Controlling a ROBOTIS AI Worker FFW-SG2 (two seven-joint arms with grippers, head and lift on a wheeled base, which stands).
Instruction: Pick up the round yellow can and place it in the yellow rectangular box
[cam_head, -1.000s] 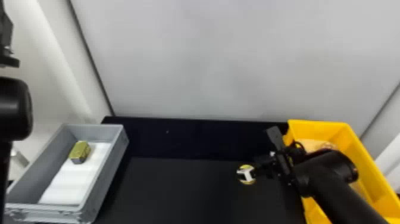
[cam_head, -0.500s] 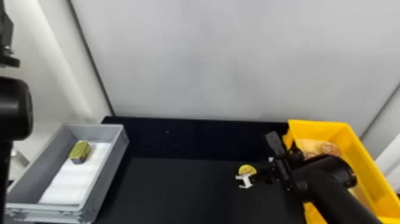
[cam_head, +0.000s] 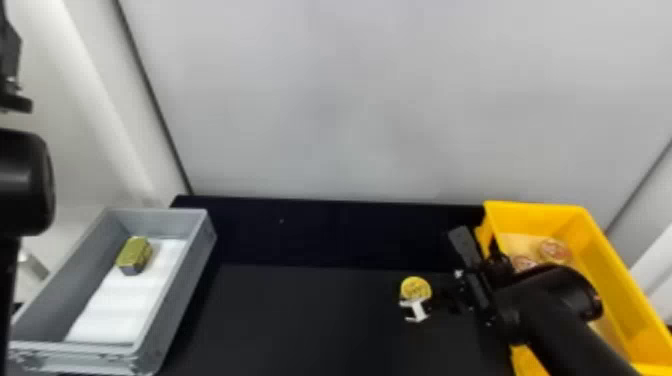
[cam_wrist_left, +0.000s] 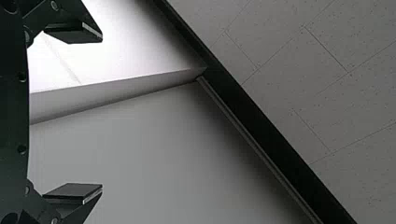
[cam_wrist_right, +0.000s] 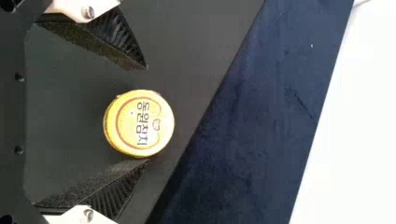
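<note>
In the head view the right gripper (cam_head: 436, 280) is low over the black table, beside the round yellow can (cam_head: 415, 288). From the right wrist view, the right gripper (cam_wrist_right: 147, 114) is open, the can (cam_wrist_right: 139, 123) lying between its fingertips, closer to one of them; contact cannot be told. The yellow rectangular box (cam_head: 607, 250) stands at the right, partly hidden behind the right arm. The left gripper (cam_head: 15, 85) is parked, raised at the head view's left edge. In its wrist view the left gripper (cam_wrist_left: 102, 113) stands open with nothing between its fingers.
A grey box (cam_head: 195, 260) at the left holds a green-gold block (cam_head: 134, 254) on a white pad (cam_head: 120, 312). Round reddish items (cam_head: 554, 250) lie inside the yellow box. A pale wall (cam_head: 375, 100) rises behind the table.
The right gripper has shifted slightly toward the head view's bottom, uncovering more of the can's top and the items in the yellow box. The can and the left arm have kept their places.
</note>
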